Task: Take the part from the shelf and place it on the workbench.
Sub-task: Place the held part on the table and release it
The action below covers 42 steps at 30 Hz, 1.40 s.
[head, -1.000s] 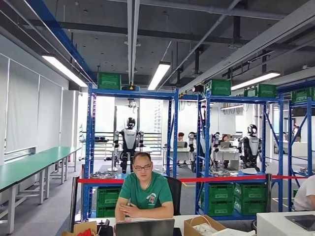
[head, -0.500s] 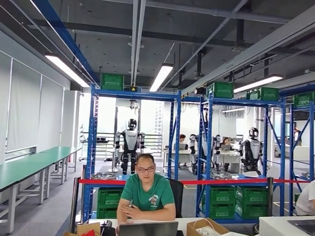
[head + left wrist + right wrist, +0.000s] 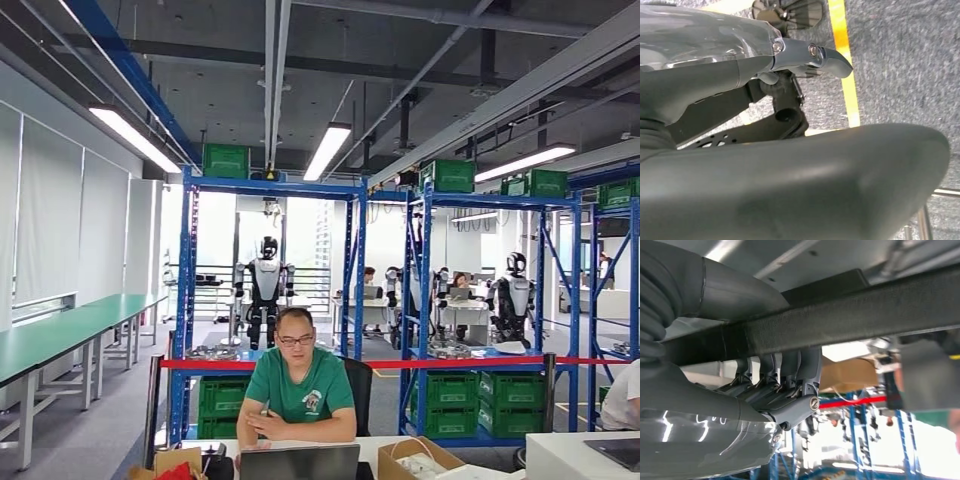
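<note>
Two blue shelf racks (image 3: 355, 260) stand far ahead across the hall. Grey ring-shaped metal parts lie on their middle levels, one group on the left rack (image 3: 211, 352) and another on the right rack (image 3: 450, 350). Long green workbenches (image 3: 68, 335) run along the left wall. In the left wrist view my left hand (image 3: 753, 65) hangs over the grey floor with a finger stretched out and nothing in it. In the right wrist view my right hand (image 3: 779, 385) lies with its fingers (image 3: 806, 371) bent beside a dark bar, holding nothing.
A person in a green shirt (image 3: 298, 390) sits at a desk right in front of me behind a laptop (image 3: 298, 462), with cardboard boxes (image 3: 411, 460) beside it. A red tape barrier (image 3: 377, 363) crosses before the racks. Green crates (image 3: 453, 392) fill the lower shelves. Other robots (image 3: 264, 295) stand behind.
The whole picture has shifted a little to the right, so the camera has moved. The racks, parts and seated person stay where they were.
</note>
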Motion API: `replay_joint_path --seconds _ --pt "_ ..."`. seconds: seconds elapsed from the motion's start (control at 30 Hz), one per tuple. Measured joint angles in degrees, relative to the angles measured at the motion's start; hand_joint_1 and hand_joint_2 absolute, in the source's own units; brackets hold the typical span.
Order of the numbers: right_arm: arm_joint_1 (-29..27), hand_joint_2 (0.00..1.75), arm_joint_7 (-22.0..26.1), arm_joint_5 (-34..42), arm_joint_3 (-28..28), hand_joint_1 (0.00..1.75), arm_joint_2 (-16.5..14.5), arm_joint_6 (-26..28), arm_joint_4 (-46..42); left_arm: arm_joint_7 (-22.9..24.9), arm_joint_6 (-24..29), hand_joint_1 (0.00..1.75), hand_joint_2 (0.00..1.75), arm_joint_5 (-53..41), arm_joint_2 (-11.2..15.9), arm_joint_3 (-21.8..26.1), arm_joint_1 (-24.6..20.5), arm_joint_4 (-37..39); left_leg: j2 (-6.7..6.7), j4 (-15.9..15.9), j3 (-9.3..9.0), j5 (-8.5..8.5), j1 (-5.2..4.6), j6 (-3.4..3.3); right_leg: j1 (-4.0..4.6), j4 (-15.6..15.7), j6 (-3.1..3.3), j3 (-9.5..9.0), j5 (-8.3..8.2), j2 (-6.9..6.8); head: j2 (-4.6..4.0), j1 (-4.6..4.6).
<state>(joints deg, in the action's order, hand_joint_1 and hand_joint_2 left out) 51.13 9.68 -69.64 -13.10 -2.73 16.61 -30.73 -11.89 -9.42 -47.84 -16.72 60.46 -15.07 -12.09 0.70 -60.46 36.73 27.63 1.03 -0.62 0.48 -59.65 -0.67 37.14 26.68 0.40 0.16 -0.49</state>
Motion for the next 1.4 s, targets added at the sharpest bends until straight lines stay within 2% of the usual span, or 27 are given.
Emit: replay_joint_path --seconds 0.13,0.2,0.23,0.27,0.33,0.37,0.4,0.43,0.5,0.57,0.63,0.7,0.73,0.77,0.8,0.87,0.9,0.93,1.03,1.1,1.13,1.2,1.23,1.27,1.3,1.37,1.4 --pt "-0.03 1.75 0.0 -0.01 0.04 1.75 0.0 0.0 0.08 0.01 0.0 0.0 1.75 0.0 -0.03 0.0 0.02 0.0 0.0 0.05 -0.02 -0.02 0.01 0.05 0.01 -0.01 0.03 0.0 0.01 0.0 -0.01 0.01" --pt "-0.13 1.75 0.01 -0.06 0.2 1.75 -0.01 0.03 0.34 0.04 0.04 0.0 1.75 -0.1 -0.05 -0.01 0.01 0.0 -0.03 -0.2 0.12 0.44 -0.02 0.31 -0.23 0.5 0.43 -0.19 -0.24 -0.06 0.0 0.0" --pt "-0.35 1.75 0.05 -0.12 0.32 1.75 -0.01 0.11 0.82 0.15 -0.02 0.0 1.75 -0.36 -0.04 -0.18 -0.01 0.0 -0.06 -4.48 2.25 2.25 -0.1 0.46 -0.31 0.75 0.8 -0.33 -0.34 -0.09 -0.01 0.0" --pt "-0.6 1.75 0.14 -0.26 0.5 1.75 -0.02 0.19 1.4 0.28 -0.15 0.0 1.75 -0.67 -0.02 -0.43 -0.06 0.0 -0.1 -7.15 3.75 2.88 -0.18 0.56 -0.39 0.95 1.15 -0.49 -0.38 -0.09 -0.01 0.0" --pt "-1.0 1.75 0.42 -0.55 0.86 1.75 -0.02 0.32 2.38 0.57 -0.47 0.0 1.75 -1.23 0.04 -0.92 -0.21 0.0 -0.17 -8.65 5.07 1.98 -0.29 0.43 -0.32 0.61 1.3 -0.63 -0.02 0.01 -0.03 0.01" --pt "-1.0 1.75 0.55 -0.69 1.07 1.75 -0.01 0.33 2.54 0.61 -0.52 0.0 1.75 -1.39 0.06 -1.02 -0.3 0.0 -0.18 -4.62 3.3 -0.06 -0.31 0.32 -0.19 0.28 1.11 -0.57 0.23 0.08 -0.03 0.02" --pt "-0.98 1.75 0.65 -0.8 1.26 1.75 0.01 0.36 2.63 0.64 -0.49 0.0 1.75 -1.58 0.07 -1.1 -0.36 0.0 -0.18 -2.19 2.16 -0.87 -0.35 0.21 -0.11 0.03 0.89 -0.46 0.4 0.13 -0.02 -0.01" --pt "-0.99 1.75 0.72 -0.95 1.48 1.75 0.03 0.38 2.74 0.66 -0.42 0.0 1.75 -1.78 0.07 -1.21 -0.38 0.0 -0.15 -1.05 1.62 -0.96 -0.44 0.11 -0.03 -0.13 0.67 -0.34 0.5 0.16 -0.02 -0.03" --pt "-1.07 0.87 0.79 -1.24 1.84 0.87 0.08 0.4 3.03 0.7 -0.33 0.0 1.75 -2.02 0.08 -1.42 -0.36 0.0 -0.08 -0.72 1.44 -0.79 -0.55 -0.15 -0.04 -0.17 0.3 -0.27 0.47 0.16 -0.01 -0.06" --pt "-1.12 0.0 0.81 -1.4 2.08 0.0 0.14 0.39 3.21 0.65 -0.29 0.0 1.75 -2.02 0.08 -1.5 -0.38 0.0 -0.07 -0.48 1.33 -0.95 -0.37 -0.57 -0.13 -1.14 -0.16 0.07 1.33 0.07 -0.02 -0.03" --pt "-1.15 0.0 0.81 -1.48 2.28 0.0 0.26 0.39 3.33 0.45 -0.28 0.0 1.75 -1.93 0.06 -1.55 -0.45 0.0 -0.11 -0.33 1.2 -1.0 -0.17 -0.96 -0.31 -6.1 -0.7 2.19 4.18 -0.03 -0.03 -0.05" --pt "-1.37 0.0 0.81 -1.55 2.39 0.0 0.45 0.39 3.56 0.31 -0.3 0.0 1.75 -1.72 0.07 -1.55 -0.43 0.0 -0.13 -0.33 1.16 -0.97 -0.16 -1.11 -0.54 -13.63 -1.09 5.68 7.24 -0.07 -0.03 -0.06" --pt "-1.53 0.0 0.86 -1.57 2.46 0.0 0.55 0.39 3.69 0.29 -0.3 0.0 1.75 -1.58 0.08 -1.53 -0.4 0.0 -0.12 -0.34 1.14 -0.97 -0.17 -1.12 -0.63 -15.85 -1.22 6.79 7.74 -0.08 -0.03 -0.06" --pt "-1.64 0.0 0.96 -1.61 2.56 0.0 0.61 0.39 3.79 0.28 -0.31 0.0 1.75 -1.43 0.08 -1.52 -0.37 0.0 -0.11 -0.34 1.11 -0.96 -0.17 -1.12 -0.69 -15.92 -1.32 6.87 7.21 -0.08 -0.03 -0.06" --pt "-1.66 0.0 1.07 -1.67 2.67 0.0 0.64 0.39 3.85 0.28 -0.32 0.0 1.75 -1.24 0.08 -1.51 -0.35 0.0 -0.1 -0.35 1.04 -0.94 -0.16 -1.1 -0.73 -13.73 -1.35 5.85 5.78 -0.08 -0.03 -0.06" --pt "-1.42 0.0 1.25 -1.82 2.86 0.0 0.67 0.39 3.86 0.25 -0.4 0.0 0.87 -0.96 0.06 -1.5 -0.34 0.0 -0.08 -0.32 0.87 -0.88 -0.19 -0.99 -0.7 -5.93 -1.26 1.95 2.19 -0.07 -0.03 -0.05" --pt "-1.29 0.0 1.27 -1.9 2.94 0.0 0.68 0.39 3.86 0.21 -0.43 0.0 0.44 -0.86 0.05 -1.49 -0.35 0.0 -0.07 -0.3 0.83 -0.85 -0.25 -0.86 -0.6 -2.65 -1.1 0.35 1.08 -0.04 -0.03 -0.04" --pt "-1.21 0.0 1.28 -1.97 3.04 0.0 0.69 0.38 3.86 0.17 -0.46 0.0 0.0 -0.83 0.04 -1.49 -0.34 0.0 -0.06 -0.25 0.81 -0.85 -0.31 -0.7 -0.47 -0.69 -0.91 -0.61 0.6 -0.01 -0.02 -0.04" --pt "-1.18 0.0 1.29 -2.13 3.29 0.0 0.75 0.37 3.85 0.13 -0.47 0.0 0.0 -0.74 -0.03 -1.47 -0.15 0.0 -0.09 0.01 0.73 -0.85 -0.24 0.08 -0.27 0.42 0.01 -1.04 0.46 -0.02 -0.02 -0.04" --pt "-1.06 0.0 1.31 -2.18 3.34 0.0 0.77 0.35 3.82 0.11 -0.45 0.0 0.0 -0.71 -0.07 -1.46 -0.1 0.0 -0.13 -1.77 1.4 0.68 -0.21 0.48 -0.45 0.96 0.82 -1.33 0.14 -0.12 -0.03 -0.04" --pt "-1.02 0.0 1.32 -2.19 3.35 0.0 0.77 0.32 3.82 0.11 -0.45 0.0 0.0 -0.7 -0.07 -1.46 -0.1 0.0 -0.16 -4.27 2.45 2.23 -0.22 0.56 -0.54 1.13 1.11 -1.45 0.04 -0.17 -0.03 -0.04" --pt "-1.0 0.0 1.35 -2.2 3.35 0.0 0.76 0.23 3.88 0.13 -0.46 0.0 0.0 -0.7 -0.07 -1.45 -0.01 0.0 -0.16 -11.39 5.55 5.53 -0.27 0.66 -0.47 1.15 1.35 -1.5 0.06 -0.18 -0.03 -0.04" --pt "-1.01 0.0 1.37 -2.2 3.36 0.0 0.76 0.14 3.94 0.13 -0.46 0.0 0.0 -0.7 -0.05 -1.44 0.06 0.0 -0.16 -14.02 6.75 6.3 -0.28 0.71 -0.44 1.14 1.38 -1.52 0.07 -0.17 -0.03 -0.04" --pt "-1.02 0.0 1.42 -2.21 3.37 0.0 0.76 -0.07 4.0 0.13 -0.46 0.0 0.0 -0.69 -0.04 -1.42 0.12 0.0 -0.17 -14.92 7.15 6.13 -0.28 0.73 -0.41 1.12 1.39 -1.55 0.09 -0.15 -0.03 -0.04" --pt "-1.02 0.0 1.56 -2.21 3.39 0.0 0.77 -0.46 4.04 0.13 -0.46 0.0 0.0 -0.66 -0.03 -1.4 0.15 0.0 -0.17 -13.59 6.51 4.92 -0.26 0.71 -0.41 1.08 1.37 -1.61 0.13 -0.12 -0.03 -0.04" --pt "-0.84 0.0 2.1 -2.17 3.41 0.0 0.79 -1.73 4.09 0.16 -0.5 0.0 0.0 -0.48 0.0 -1.37 0.1 0.0 -0.2 -6.72 3.17 1.29 -0.23 0.59 -0.39 0.83 1.15 -1.71 0.38 -0.04 -0.03 -0.04" --pt "-0.62 0.0 2.47 -2.1 3.43 0.0 0.83 -2.37 4.11 0.23 -0.58 0.0 0.0 -0.36 0.01 -1.35 0.03 0.0 -0.19 -3.4 1.62 0.11 -0.22 0.49 -0.28 0.53 0.95 -1.6 0.57 0.0 -0.03 -0.04"
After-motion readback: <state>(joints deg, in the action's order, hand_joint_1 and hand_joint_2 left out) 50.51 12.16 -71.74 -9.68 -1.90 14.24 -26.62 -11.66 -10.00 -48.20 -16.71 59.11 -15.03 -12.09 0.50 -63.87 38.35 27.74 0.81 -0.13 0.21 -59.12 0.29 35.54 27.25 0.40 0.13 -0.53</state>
